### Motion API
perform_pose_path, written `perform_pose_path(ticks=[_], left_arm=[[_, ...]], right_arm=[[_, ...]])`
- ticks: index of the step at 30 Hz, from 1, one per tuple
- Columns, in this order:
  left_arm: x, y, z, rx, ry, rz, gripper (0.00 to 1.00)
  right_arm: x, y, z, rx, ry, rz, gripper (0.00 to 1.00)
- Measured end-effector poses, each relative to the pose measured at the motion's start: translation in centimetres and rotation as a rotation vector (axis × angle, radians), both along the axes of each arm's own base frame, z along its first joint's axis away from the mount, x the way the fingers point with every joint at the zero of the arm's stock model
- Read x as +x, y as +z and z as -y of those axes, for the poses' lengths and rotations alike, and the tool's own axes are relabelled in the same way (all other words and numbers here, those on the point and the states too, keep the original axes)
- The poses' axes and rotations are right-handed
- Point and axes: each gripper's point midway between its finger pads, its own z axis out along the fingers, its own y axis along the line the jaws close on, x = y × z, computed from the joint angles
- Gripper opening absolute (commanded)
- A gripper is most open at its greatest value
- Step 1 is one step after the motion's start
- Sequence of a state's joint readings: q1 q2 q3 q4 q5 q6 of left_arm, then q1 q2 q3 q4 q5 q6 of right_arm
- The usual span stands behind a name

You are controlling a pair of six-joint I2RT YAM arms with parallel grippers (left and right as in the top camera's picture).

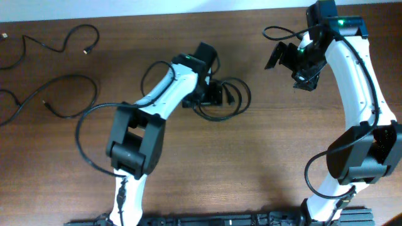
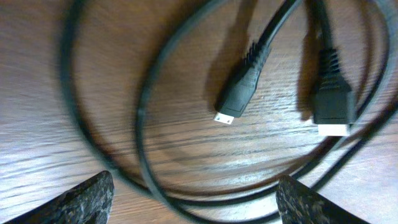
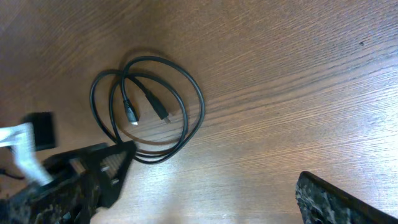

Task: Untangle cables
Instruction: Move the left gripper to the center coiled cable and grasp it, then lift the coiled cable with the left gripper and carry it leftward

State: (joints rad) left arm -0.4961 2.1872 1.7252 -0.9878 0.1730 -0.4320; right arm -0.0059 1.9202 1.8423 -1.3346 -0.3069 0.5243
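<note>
Left claw (image 2: 194,186) gapes empty over one coiled cable (image 2: 239,93), two loose cables (image 1: 69,76) aside; right claw (image 1: 292,66) seemingly open.

Seen from overhead, the left end effector (image 1: 217,94) hides the left side of the coiled cable (image 1: 239,100), and two loose cables (image 1: 66,76) at the far left of the desk (image 1: 264,163) are cut by the picture's edge. In the left wrist view the coil's loops are cut off at the top and right and blurred on the left, and only the fingertips (image 2: 81,199) show.

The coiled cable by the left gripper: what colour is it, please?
The coiled cable is black; the left wrist view shows it best.
</note>
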Motion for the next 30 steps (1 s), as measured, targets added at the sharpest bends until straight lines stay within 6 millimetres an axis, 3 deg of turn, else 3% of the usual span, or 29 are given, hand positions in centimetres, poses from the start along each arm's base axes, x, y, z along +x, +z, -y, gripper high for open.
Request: perform_pose_path(ticks=[3,10,13,16,18,21,23,26,27,30], left_arm=[[-1.1,-1.4,1.0,0.040,-0.006,-0.020,0.76],[-0.9,-1.9,0.0,0.149,0.035,0.023,0.71],[-0.9,-2.6,-0.3,0.171,0.056,0.021,0.53],[-0.8,-2.7,-0.6,0.185,0.063,0.025,0.13],[-1.4,-3.0,-1.0,0.209,0.061,-0.016,0.00],[-2.1,-2.0,-1.7,0.249,0.057,-0.079,0.00],[-0.3,1.2,-1.3,0.240,0.067,-0.035,0.00],[1.0,7.2,-2.7,0.274,0.093,0.002,0.00],[3.1,12.1,-4.4,0.272,0.146,0.109,0.00],[5.6,19.3,-8.0,0.240,0.223,0.280,0.00]], right_arm=[[0.0,0.0,0.0,0.000,0.000,0.000,0.98],[0.0,0.0,0.0,0.000,0.000,0.000,0.98],[0.0,0.0,0.0,0.000,0.000,0.000,0.98],[0.0,0.0,0.0,0.000,0.000,0.000,0.98],[0.0,0.0,0.0,0.000,0.000,0.000,0.98],[0.0,0.0,0.0,0.000,0.000,0.000,0.98],[0.0,0.0,0.0,0.000,-0.001,0.001,0.98],[0.0,0.0,0.0,0.000,0.000,0.000,0.98],[0.0,0.0,0.0,0.000,0.000,-0.002,0.98],[0.0,0.0,0.0,0.000,-0.001,-0.001,0.98]])
